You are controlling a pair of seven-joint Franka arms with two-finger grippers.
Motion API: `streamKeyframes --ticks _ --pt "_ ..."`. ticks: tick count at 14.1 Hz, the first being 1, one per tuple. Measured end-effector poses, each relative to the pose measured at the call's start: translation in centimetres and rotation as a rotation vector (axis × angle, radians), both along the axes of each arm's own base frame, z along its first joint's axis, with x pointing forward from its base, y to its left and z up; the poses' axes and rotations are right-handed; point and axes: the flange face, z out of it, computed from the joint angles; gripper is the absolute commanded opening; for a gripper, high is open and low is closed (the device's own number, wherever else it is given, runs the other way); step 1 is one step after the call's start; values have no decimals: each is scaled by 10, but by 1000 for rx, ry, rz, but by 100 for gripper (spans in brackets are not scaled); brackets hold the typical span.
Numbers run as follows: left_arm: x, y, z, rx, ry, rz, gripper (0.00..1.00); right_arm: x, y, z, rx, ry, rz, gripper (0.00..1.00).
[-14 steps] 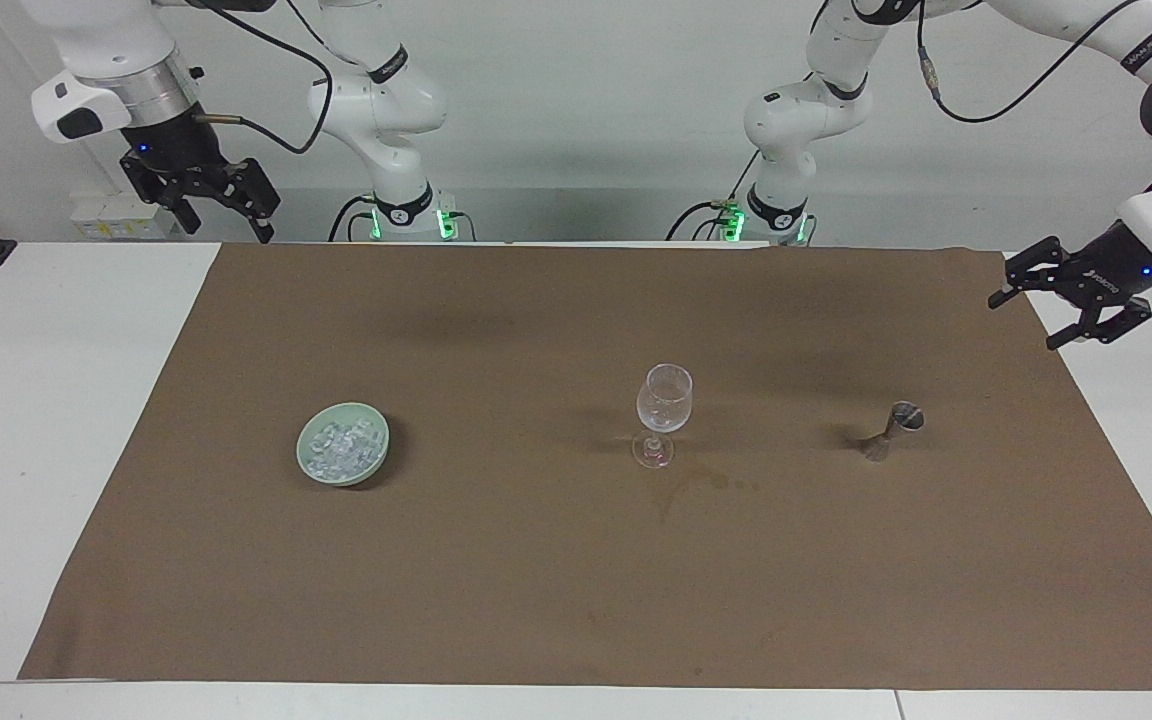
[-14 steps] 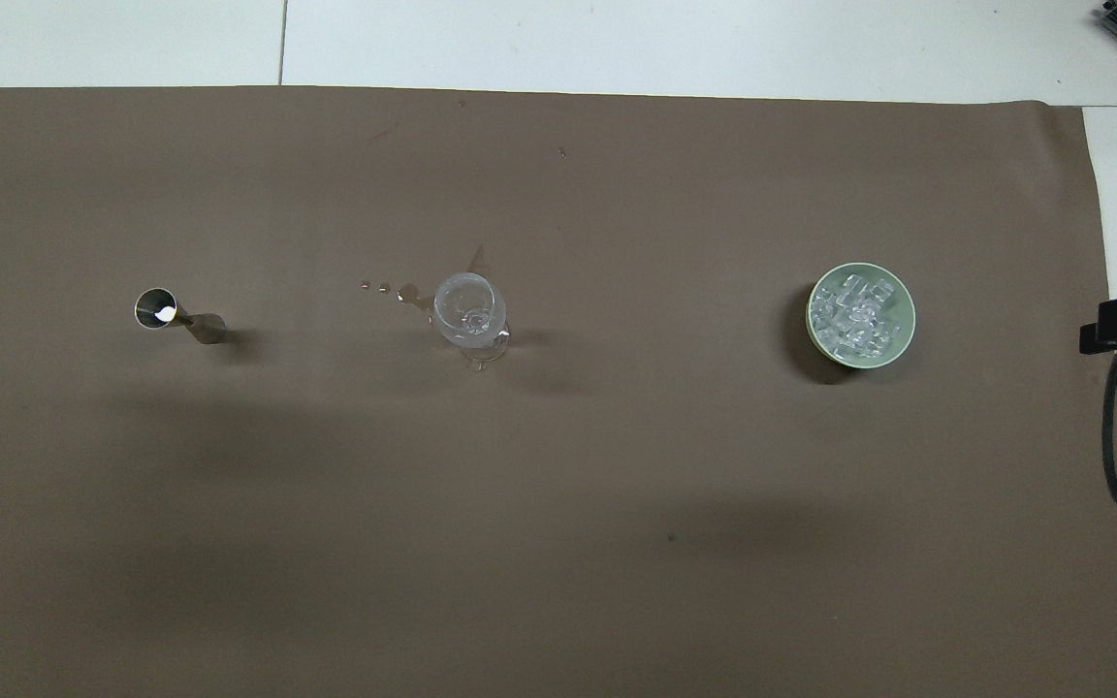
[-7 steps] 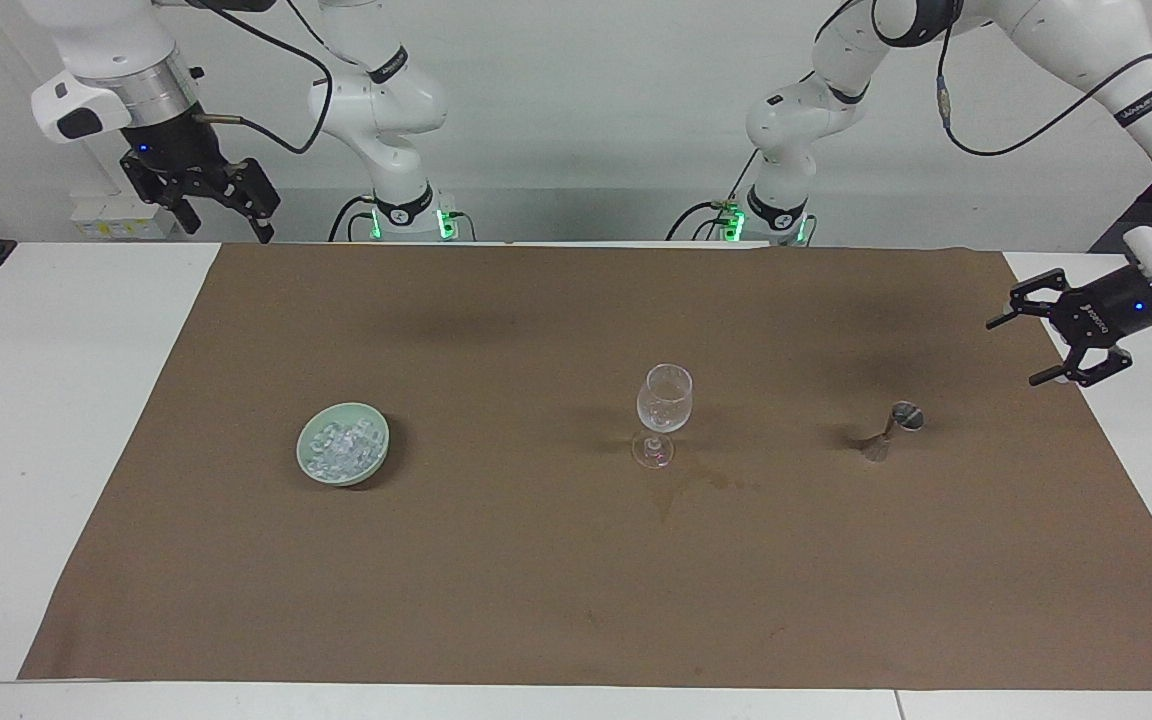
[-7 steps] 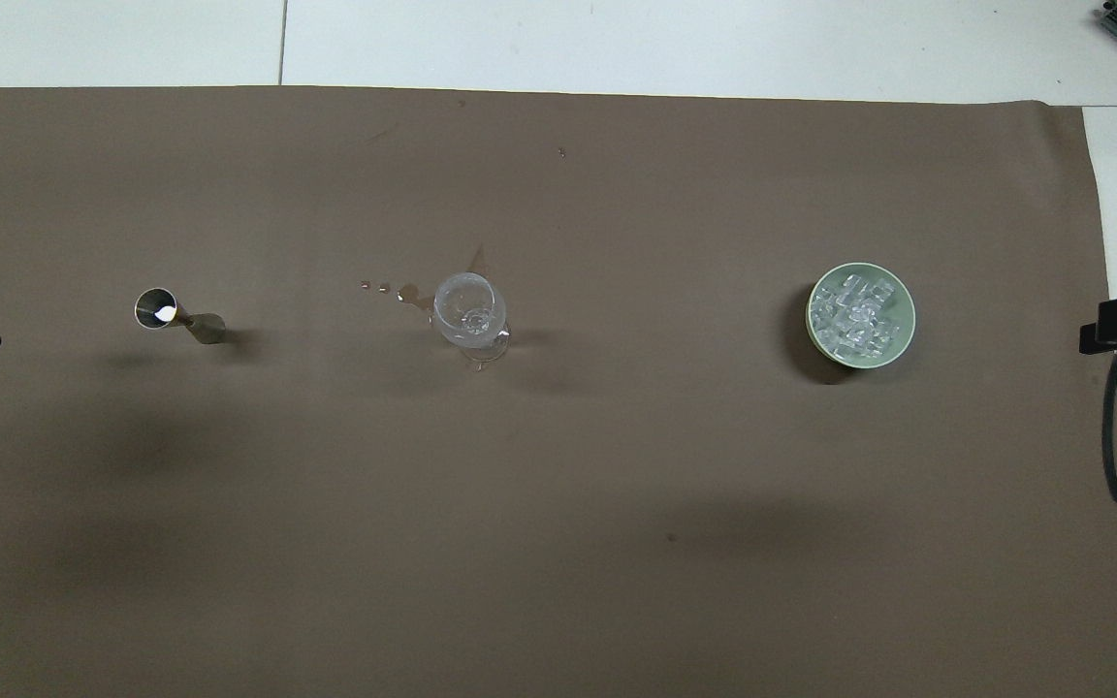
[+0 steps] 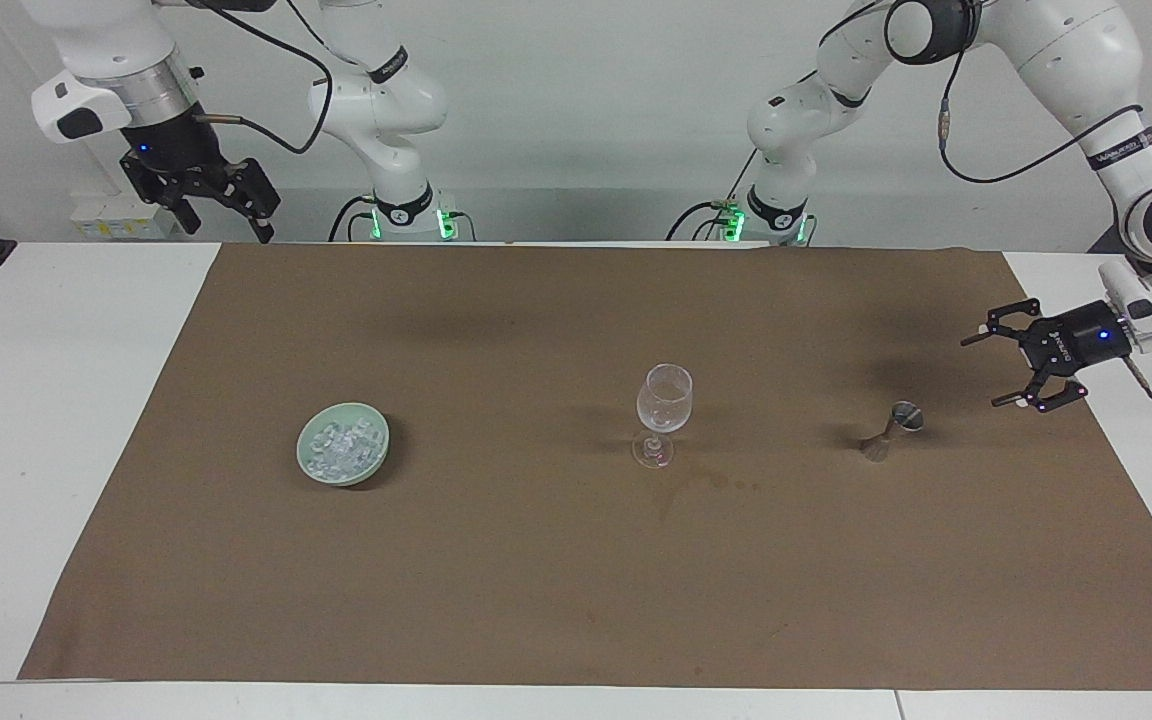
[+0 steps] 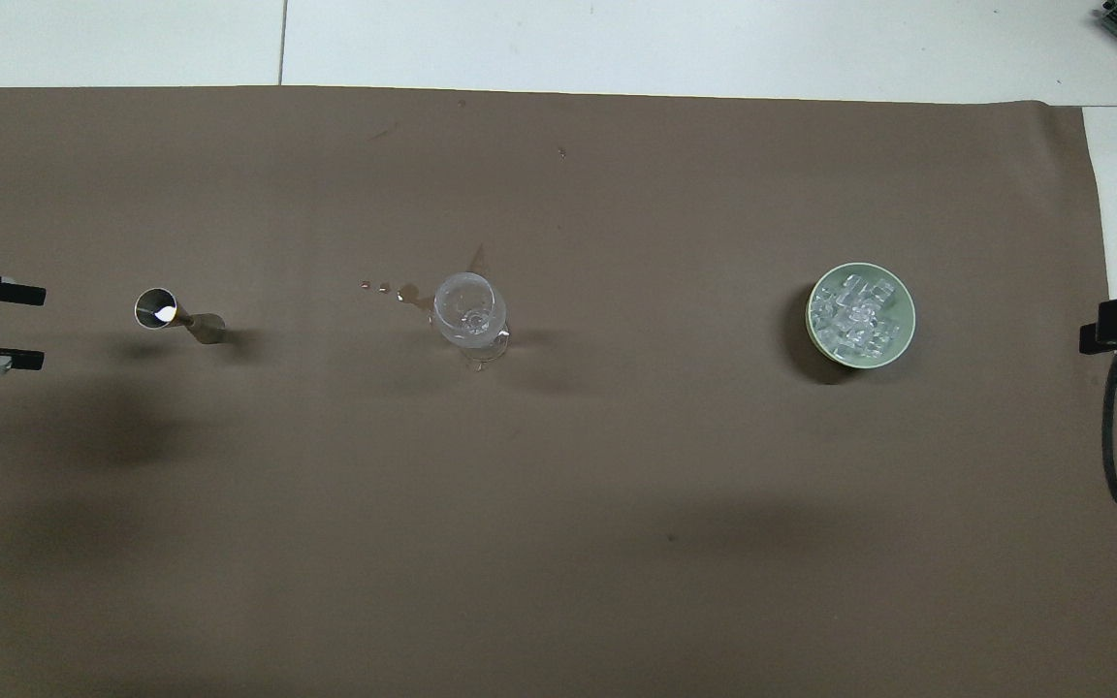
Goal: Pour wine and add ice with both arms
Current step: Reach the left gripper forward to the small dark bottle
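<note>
Hovering left gripper (image 5: 984,370) spread wide beside the jigger (image 5: 894,428) at frame right, right gripper (image 5: 226,215) parked open at upper left, stemmed glass (image 5: 663,414) seen centre, ice (image 5: 343,447) heaped in green bowl (image 5: 310,462) left of centre, wine not discernible.

A plain brown cloth (image 5: 536,580) is seen under a pale green bowl (image 5: 308,461) of whitish ice (image 5: 341,446), a clear stemmed glass (image 5: 663,400) and a silvery metal jigger (image 5: 894,427).
</note>
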Motion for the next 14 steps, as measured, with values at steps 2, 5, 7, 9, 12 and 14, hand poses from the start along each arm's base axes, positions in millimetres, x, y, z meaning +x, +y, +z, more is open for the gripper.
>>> streamKeyframes --ticks 2,5,7,9,12,14 --pt "0 3 -16 -40 -18 -23 100 0 0 0 0 0 0 100" --pt "-1 8 -39 -103 -45 -48 100 0 0 0 0 0 0 100" --pt "-3 12 -57 -158 -59 -59 100 0 0 0 0 0 0 100" --pt "-2 15 -74 -207 -90 -58 100 0 0 0 0 0 0 100" --pt "4 11 -94 -291 -155 -44 100 0 0 0 0 0 0 100" --pt "6 11 -107 -333 -207 -41 100 0 0 0 0 0 0 100"
